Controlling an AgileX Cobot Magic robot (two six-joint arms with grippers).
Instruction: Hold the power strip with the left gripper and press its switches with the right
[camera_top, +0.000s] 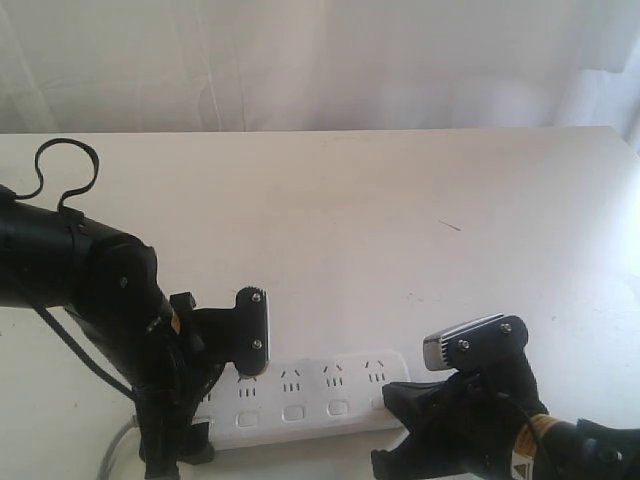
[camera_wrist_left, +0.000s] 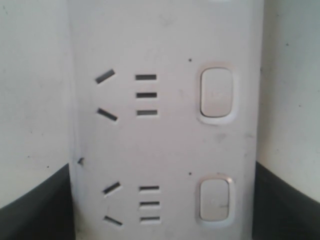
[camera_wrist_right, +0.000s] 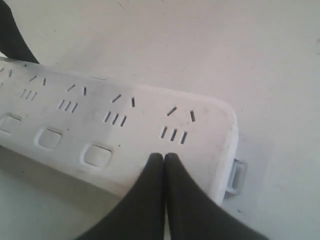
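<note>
White power strip (camera_top: 318, 393) clamped widthwise in left gripper (camera_wrist_left: 160, 205); right gripper (camera_wrist_right: 164, 157) closed, touching strip near its end.

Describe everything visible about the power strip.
The power strip is a long white plastic bar with rounded ends, faintly smudged, lying flat on the pale table. Beside each socket sits a rounded-rectangle switch. The left gripper clamps its long sides near one end; the right gripper, shut, rests its tips on the other end where that socket's switch would be.

White table (camera_top: 350, 200), pale curtain (camera_top: 300, 60) behind it
</note>
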